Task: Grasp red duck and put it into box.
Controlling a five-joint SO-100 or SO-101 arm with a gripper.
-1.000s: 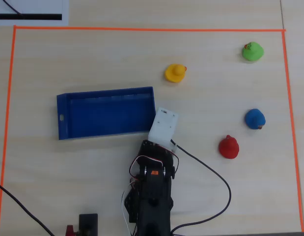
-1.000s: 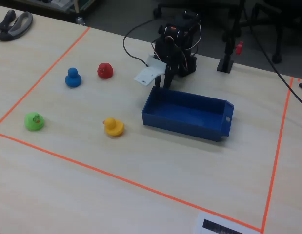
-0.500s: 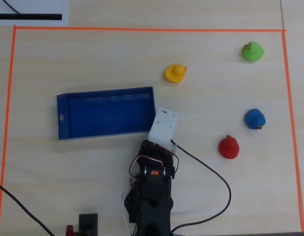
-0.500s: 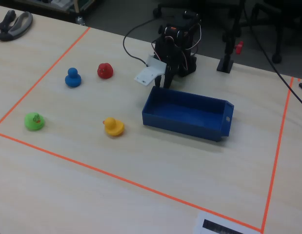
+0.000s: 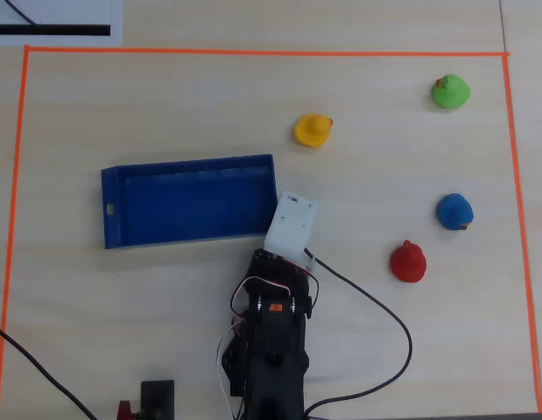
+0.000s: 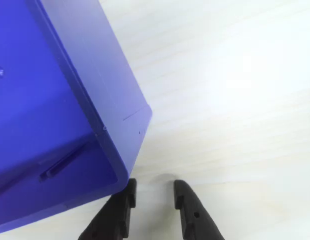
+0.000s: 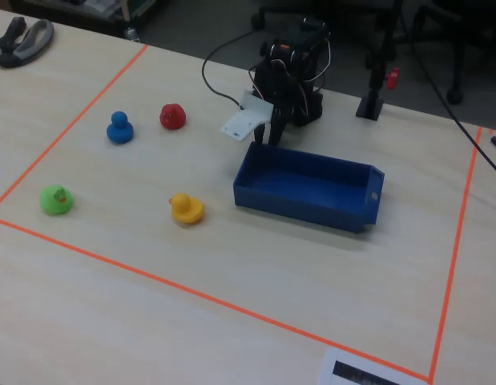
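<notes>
The red duck (image 5: 409,262) sits on the table right of the arm in the overhead view, and at the upper left in the fixed view (image 7: 173,116); it is out of the wrist view. The blue box (image 5: 190,199) lies left of the arm, empty inside; it also shows in the fixed view (image 7: 308,188) and fills the left of the wrist view (image 6: 49,125). My gripper (image 6: 153,192) is open and empty, just beside the box's corner over bare table. It also shows in the fixed view (image 7: 269,138). In the overhead view its fingers are hidden under the white camera mount (image 5: 291,226).
A blue duck (image 5: 454,212) sits just above the red duck, a yellow duck (image 5: 313,129) above the box's right end, a green duck (image 5: 450,91) far right. Orange tape (image 5: 253,52) frames the work area. A black cable (image 5: 384,324) loops right of the arm base.
</notes>
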